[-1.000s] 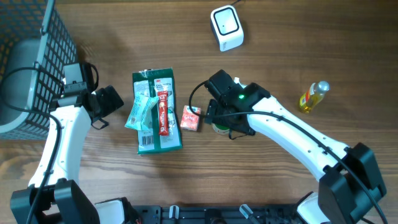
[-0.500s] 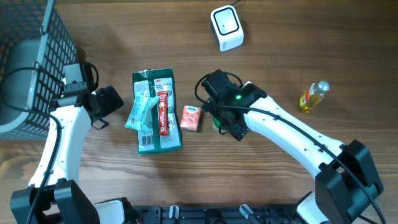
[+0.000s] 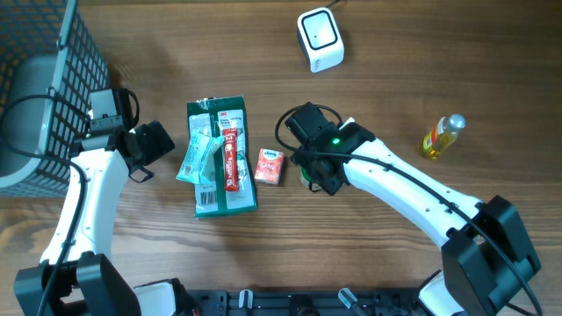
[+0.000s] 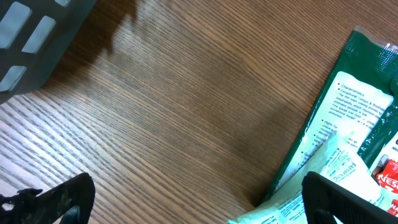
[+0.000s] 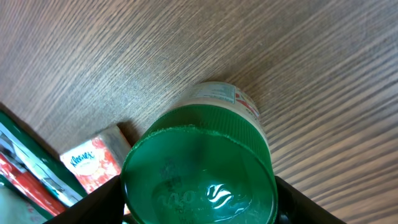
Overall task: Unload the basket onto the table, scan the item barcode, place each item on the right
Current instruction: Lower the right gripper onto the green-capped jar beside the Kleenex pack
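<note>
While right fingers (image 5: 289, 205) flank the green-lidded jar (image 5: 199, 168), grip unclear, tissue pack (image 3: 270, 167) just beside, left fingers (image 4: 348, 202) wide.

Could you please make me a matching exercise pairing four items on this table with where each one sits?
1 white scanner
2 yellow bottle
3 tissue pack
4 green-lidded jar

A just right of the green packet
B between the fingers of the right gripper
C far right, alone
D top centre of the overhead view

Pairs: 1-D, 2-C, 3-A, 4-B
</note>
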You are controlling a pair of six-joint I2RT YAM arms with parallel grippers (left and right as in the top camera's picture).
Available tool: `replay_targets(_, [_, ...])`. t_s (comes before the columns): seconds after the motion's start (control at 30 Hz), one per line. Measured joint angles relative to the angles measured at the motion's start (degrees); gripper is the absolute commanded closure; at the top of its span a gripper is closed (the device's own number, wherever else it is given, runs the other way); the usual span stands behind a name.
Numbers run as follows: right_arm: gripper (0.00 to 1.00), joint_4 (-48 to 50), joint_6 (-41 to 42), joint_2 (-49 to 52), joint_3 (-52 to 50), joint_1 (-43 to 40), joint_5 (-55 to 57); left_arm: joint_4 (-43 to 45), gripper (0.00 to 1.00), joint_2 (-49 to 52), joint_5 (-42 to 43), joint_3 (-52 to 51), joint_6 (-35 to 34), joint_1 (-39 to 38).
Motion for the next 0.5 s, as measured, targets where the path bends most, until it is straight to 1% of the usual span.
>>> replay_targets(0.07, [0.32,0.0,-2.9,0.0,0.0,0.0,0.2,0.0,0.0,0.0,0.0,0.0,0.0,0.0])
replay_targets(0.2, [0.36,0.0,-11.4,0.0,0.0,0.0,0.9,0.0,0.0,0.0,0.0,0.0,0.0,0.0])
replay_targets(0.27, [0.41,0.1,-15.8,0.0,0.0,0.0,1.5,0.0,0.0,0.0,0.0,0.0,0.0,0.0])
replay_targets(0.5, [0.42,0.2,-35.3,0.0,0.0,0.1,5.5,0.0,0.0,0.0,0.0,0.0,0.0,0.0])
